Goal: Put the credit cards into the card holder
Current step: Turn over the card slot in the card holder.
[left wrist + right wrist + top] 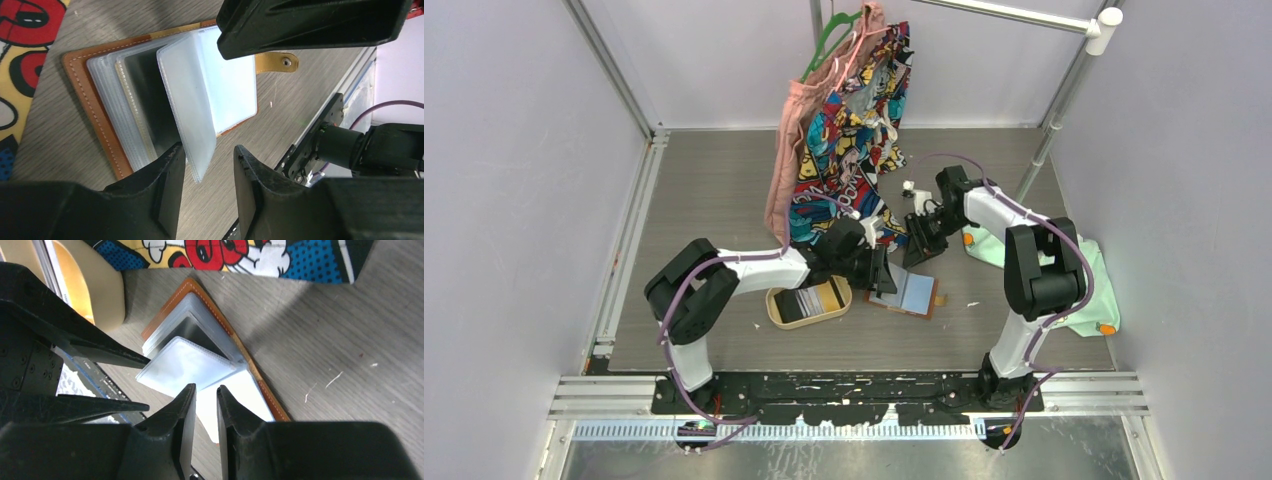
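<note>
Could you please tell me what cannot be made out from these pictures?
- Top view: how many credit cards lie in the tray; too small, overlapping.
- Right wrist view: whether the right gripper pinches a clear sleeve; its own fingers hide the contact.
- Left wrist view: an upper corner of the card holder, covered by the right gripper.

The white-and-black left arm (759,270) is stretched low toward the middle of the counter, and its black left gripper (210,150) is tipped down with the fingers clearly apart. The white-and-black right arm (1014,225) is folded at the elbow, reaching in toward centre. Its black right gripper (205,388) points down close to the left one, with just a slit between the fingers.
</note>
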